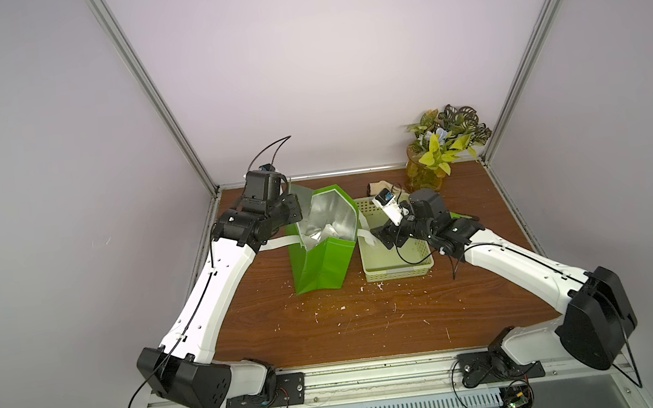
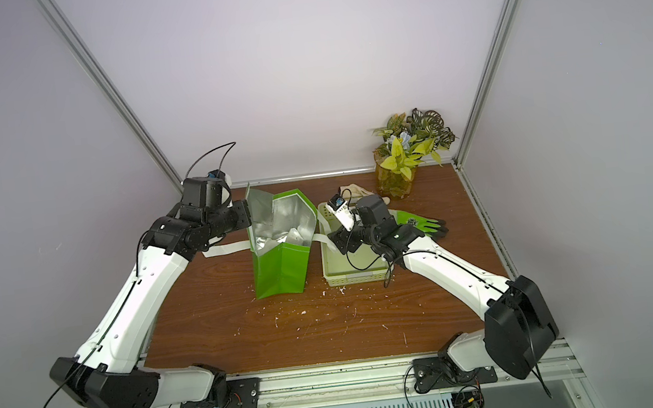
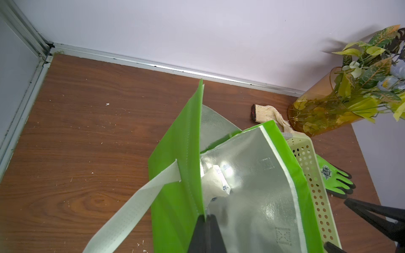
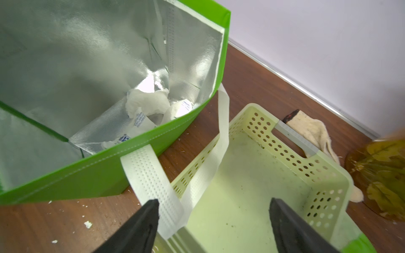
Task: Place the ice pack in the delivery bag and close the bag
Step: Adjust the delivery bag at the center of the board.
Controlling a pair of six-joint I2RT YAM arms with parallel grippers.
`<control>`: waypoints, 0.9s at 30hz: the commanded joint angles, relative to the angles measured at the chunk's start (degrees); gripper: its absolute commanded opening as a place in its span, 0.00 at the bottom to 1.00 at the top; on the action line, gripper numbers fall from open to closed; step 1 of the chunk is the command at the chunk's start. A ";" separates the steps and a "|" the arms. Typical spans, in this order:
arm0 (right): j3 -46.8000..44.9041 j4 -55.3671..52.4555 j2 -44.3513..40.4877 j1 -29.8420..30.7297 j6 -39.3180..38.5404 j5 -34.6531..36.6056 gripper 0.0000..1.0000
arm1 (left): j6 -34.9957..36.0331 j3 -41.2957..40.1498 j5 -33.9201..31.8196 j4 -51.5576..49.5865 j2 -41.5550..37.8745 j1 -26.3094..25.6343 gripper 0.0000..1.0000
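The delivery bag (image 1: 323, 260) stands upright and open in the middle of the table, bright green with silver foil lining. The ice pack (image 4: 149, 105), a white pouch with blue print, lies on the bag's floor among other white pouches, and it also shows in the left wrist view (image 3: 215, 181). My left gripper (image 3: 206, 216) is shut on the bag's left wall at its rim, holding the mouth open. My right gripper (image 4: 213, 201) hangs open over the basket, just right of the bag, with nothing between its fingers. One white strap handle (image 4: 153, 173) drapes beside its left finger.
A pale green perforated basket (image 1: 402, 274) stands right of the bag. A green glove (image 2: 423, 223) lies beyond it, with a beige glove (image 1: 381, 186) and an amber vase of leaves (image 1: 426, 172) at the back right. White crumbs are scattered on the wooden table (image 1: 371, 321).
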 commanded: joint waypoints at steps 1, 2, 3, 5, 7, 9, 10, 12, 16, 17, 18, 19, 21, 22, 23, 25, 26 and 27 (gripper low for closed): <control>0.23 8.39 1.82 0.93 -2.90 -7.94 0.82 | 1.32 -1.09 -3.35 0.82 -1.88 0.80 0.00; 0.61 10.09 3.21 1.51 -3.43 -8.75 0.82 | 1.30 -1.35 -3.64 0.82 -2.00 0.89 0.00; 1.76 10.84 5.05 2.24 -4.05 -9.71 0.82 | 1.31 -1.38 -3.74 0.78 -2.10 0.98 0.00; 5.39 11.04 8.80 4.00 -4.83 -10.46 0.80 | 1.23 -1.42 -3.98 0.85 -2.26 1.07 0.00; 9.09 10.76 12.32 5.99 -5.62 -12.43 0.79 | 1.13 -1.43 -4.33 0.77 -2.54 1.22 0.00; 12.20 11.49 15.57 7.98 -5.73 -13.76 0.79 | 0.91 -3.24 -4.62 0.77 -2.80 1.57 0.00; 13.15 12.07 16.67 8.63 -5.39 -14.22 0.79 | 0.78 -3.49 -4.55 0.77 -2.95 1.95 0.00; 14.41 13.77 18.48 9.66 -4.30 -15.48 0.79 | 0.59 -3.96 -3.41 0.81 -3.28 3.31 0.04; 15.38 16.15 20.62 11.04 -2.83 -17.27 0.80 | 0.80 -4.98 0.68 1.14 -4.11 7.06 0.32; 15.89 15.80 21.12 11.33 -2.96 -16.95 0.80 | 1.04 -4.87 0.99 1.13 -4.40 7.60 0.40; 16.20 15.35 21.48 11.59 -3.17 -16.40 0.80 | 1.27 -4.68 1.00 1.12 -4.75 8.07 0.42; 16.33 15.08 21.67 11.62 -3.24 -16.05 0.80 | 1.39 -4.58 0.92 1.11 -4.99 8.29 0.43; 16.12 14.79 21.53 11.57 -3.55 -15.12 0.80 | 1.73 -4.00 0.66 1.04 -5.68 8.57 0.46; 16.03 14.60 21.32 11.62 -3.94 -14.79 0.80 | 1.87 -3.76 0.50 1.03 -5.96 8.70 0.48; 15.94 14.12 20.97 11.59 -4.23 -14.29 0.81 | 1.95 -3.59 0.44 1.03 -6.34 8.63 0.52; 15.87 12.95 20.26 11.59 -5.31 -12.86 0.81 | 2.05 -3.15 0.44 0.95 -7.06 8.67 0.57; 15.85 12.22 19.87 11.55 -5.95 -12.07 0.82 | 1.92 -3.15 0.78 0.86 -7.63 8.66 0.60; 15.77 11.70 19.46 11.59 -6.42 -11.36 0.82 | 1.98 -3.16 1.54 0.78 -8.14 8.65 0.62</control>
